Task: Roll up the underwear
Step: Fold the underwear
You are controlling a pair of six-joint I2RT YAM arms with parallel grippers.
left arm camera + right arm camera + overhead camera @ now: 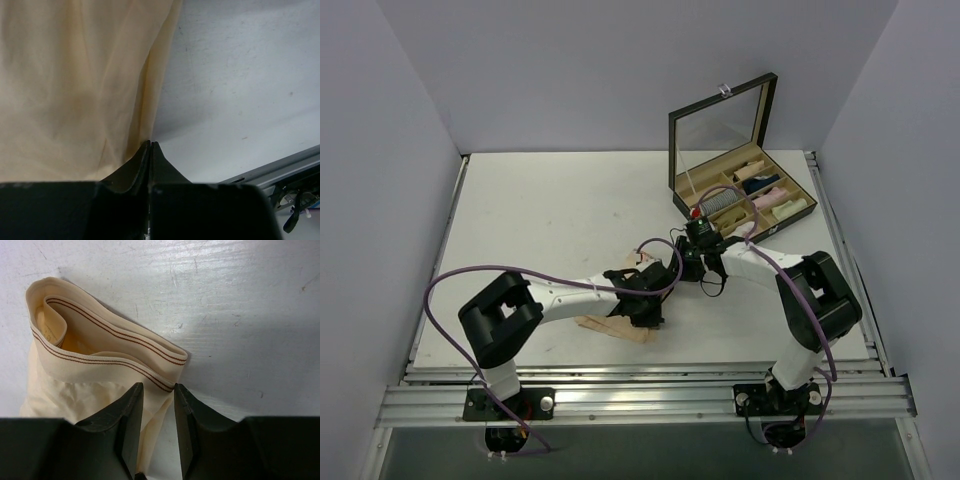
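The underwear (612, 329) lay on the table (550, 210), near and central, loosely folded, not yet rolled. The left claw (150, 144) was pressed together, pinching its edge. The right claw (154, 390) stood spread at the waistband. Rolling seemingly remained.

The top external camera looks down from above and behind the arm bases, taking in the whole table (540, 200). The left wrist camera faces forward past the left gripper (150, 143), and the right wrist camera past the right gripper (159, 388), both very near the tabletop. All three views share the underwear (612, 328).
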